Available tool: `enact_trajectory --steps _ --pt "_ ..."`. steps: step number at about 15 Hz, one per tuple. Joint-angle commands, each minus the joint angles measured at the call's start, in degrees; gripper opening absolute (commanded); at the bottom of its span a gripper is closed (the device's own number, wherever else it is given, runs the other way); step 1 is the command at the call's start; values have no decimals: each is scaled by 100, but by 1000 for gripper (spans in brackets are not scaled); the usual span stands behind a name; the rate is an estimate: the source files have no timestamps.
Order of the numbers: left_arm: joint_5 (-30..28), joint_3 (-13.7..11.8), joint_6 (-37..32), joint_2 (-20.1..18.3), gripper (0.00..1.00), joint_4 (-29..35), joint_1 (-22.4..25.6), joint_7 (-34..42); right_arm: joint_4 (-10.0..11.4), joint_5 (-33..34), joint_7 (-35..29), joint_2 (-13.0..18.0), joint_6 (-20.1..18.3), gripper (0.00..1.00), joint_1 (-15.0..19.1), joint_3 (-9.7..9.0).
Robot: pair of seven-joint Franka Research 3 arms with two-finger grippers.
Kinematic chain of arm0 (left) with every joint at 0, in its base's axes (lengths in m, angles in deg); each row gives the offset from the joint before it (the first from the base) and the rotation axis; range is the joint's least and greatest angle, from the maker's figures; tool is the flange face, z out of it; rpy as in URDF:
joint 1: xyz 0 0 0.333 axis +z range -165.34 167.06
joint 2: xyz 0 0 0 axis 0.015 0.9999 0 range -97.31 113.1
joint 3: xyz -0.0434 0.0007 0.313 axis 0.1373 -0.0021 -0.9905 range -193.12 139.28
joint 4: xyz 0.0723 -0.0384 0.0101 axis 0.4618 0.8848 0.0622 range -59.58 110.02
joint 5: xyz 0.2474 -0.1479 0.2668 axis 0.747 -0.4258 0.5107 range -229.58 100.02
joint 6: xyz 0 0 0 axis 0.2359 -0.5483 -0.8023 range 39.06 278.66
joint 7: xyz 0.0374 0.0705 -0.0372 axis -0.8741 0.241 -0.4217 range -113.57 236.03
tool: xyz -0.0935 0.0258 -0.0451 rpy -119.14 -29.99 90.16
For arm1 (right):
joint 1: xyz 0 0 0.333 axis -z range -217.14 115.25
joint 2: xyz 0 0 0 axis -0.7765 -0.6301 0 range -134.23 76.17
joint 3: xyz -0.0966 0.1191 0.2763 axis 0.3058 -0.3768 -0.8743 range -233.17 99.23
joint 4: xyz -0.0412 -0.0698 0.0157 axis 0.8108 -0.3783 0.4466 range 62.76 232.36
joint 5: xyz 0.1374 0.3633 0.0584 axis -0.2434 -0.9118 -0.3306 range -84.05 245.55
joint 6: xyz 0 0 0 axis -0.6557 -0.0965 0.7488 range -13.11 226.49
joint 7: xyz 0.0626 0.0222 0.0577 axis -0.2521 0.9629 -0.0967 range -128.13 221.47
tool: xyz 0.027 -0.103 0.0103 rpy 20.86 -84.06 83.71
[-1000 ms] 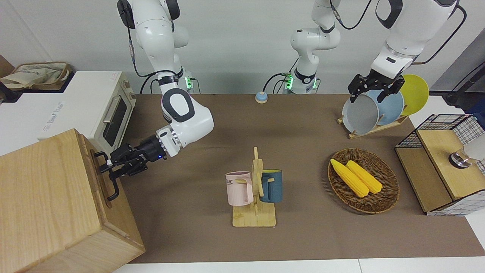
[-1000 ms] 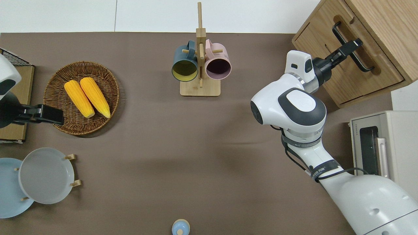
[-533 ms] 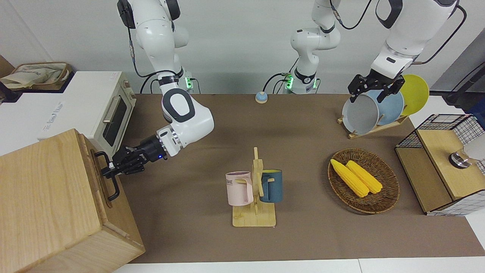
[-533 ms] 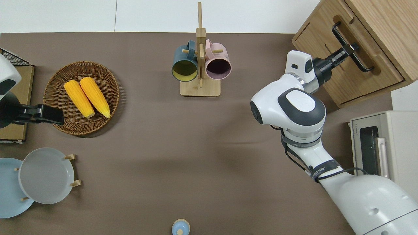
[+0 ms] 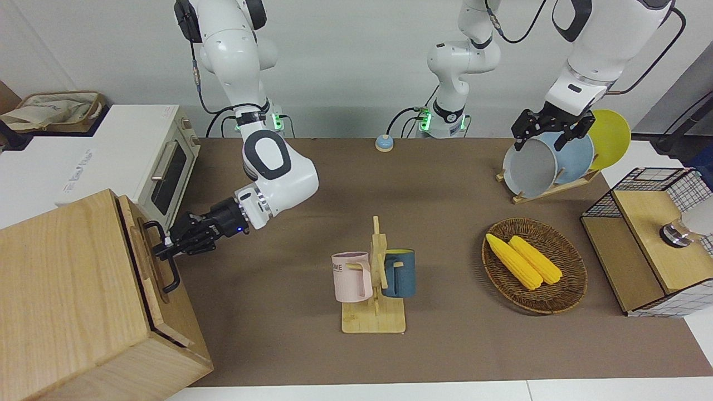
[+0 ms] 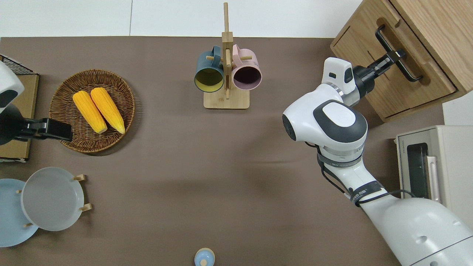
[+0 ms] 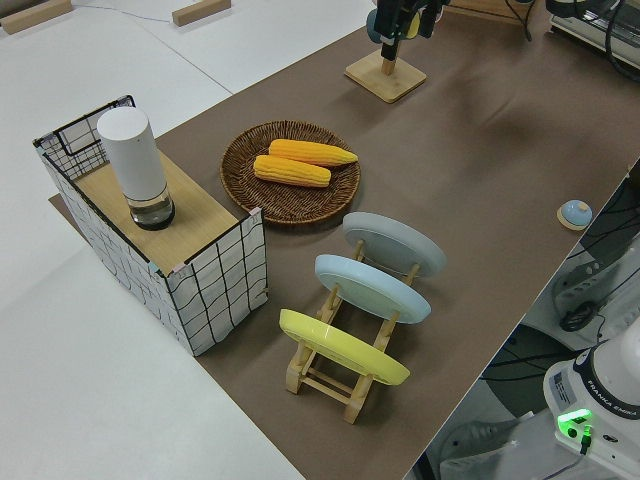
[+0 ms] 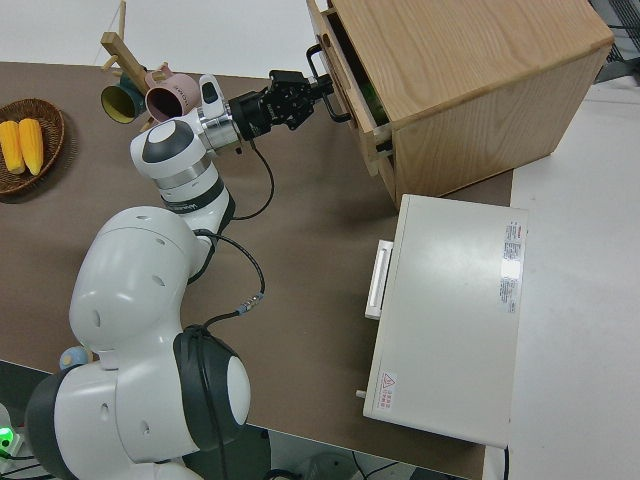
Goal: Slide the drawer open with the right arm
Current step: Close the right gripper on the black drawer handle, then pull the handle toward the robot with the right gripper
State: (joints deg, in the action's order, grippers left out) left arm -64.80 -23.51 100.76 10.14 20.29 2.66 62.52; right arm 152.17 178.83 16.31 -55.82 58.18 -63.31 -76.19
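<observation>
The drawer (image 5: 146,262) is in the big pale wooden box (image 5: 67,301) at the right arm's end of the table. It stands out a little from the box, with a dark gap along its edge. My right gripper (image 5: 164,248) is shut on the drawer's black bar handle (image 5: 169,274), near the handle's middle. The overhead view shows the gripper (image 6: 397,57) across the handle (image 6: 411,73) on the drawer front (image 6: 402,83). The right side view shows the same grip (image 8: 318,90). My left arm is parked, its gripper (image 5: 548,132) open.
A white toaster oven (image 5: 161,167) stands next to the box, nearer to the robots. A mug rack (image 5: 374,278) with two mugs is mid-table. A basket (image 5: 568,289) with corn, a plate rack (image 5: 548,161) and a wire-grid cabinet (image 5: 652,239) are toward the left arm's end.
My right gripper closed on the handle, then drew back toward the table's middle. The drawer has come out a little from the box. The left arm has not moved.
</observation>
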Motion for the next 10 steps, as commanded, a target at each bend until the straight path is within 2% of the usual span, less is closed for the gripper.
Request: enact_trajectory --steps 1,8,10 --pt "98 37 -113 65 993 -140 22 56 -92 -235 303 60 -226 0 -599 26" --pt "98 37 -113 65 993 -149 22 56 -197 -657 321 34 -1043 0 -1391 26" --pt "98 37 -113 65 993 -149 22 56 -232 -781 303 25 -1167 0 -1602 26"
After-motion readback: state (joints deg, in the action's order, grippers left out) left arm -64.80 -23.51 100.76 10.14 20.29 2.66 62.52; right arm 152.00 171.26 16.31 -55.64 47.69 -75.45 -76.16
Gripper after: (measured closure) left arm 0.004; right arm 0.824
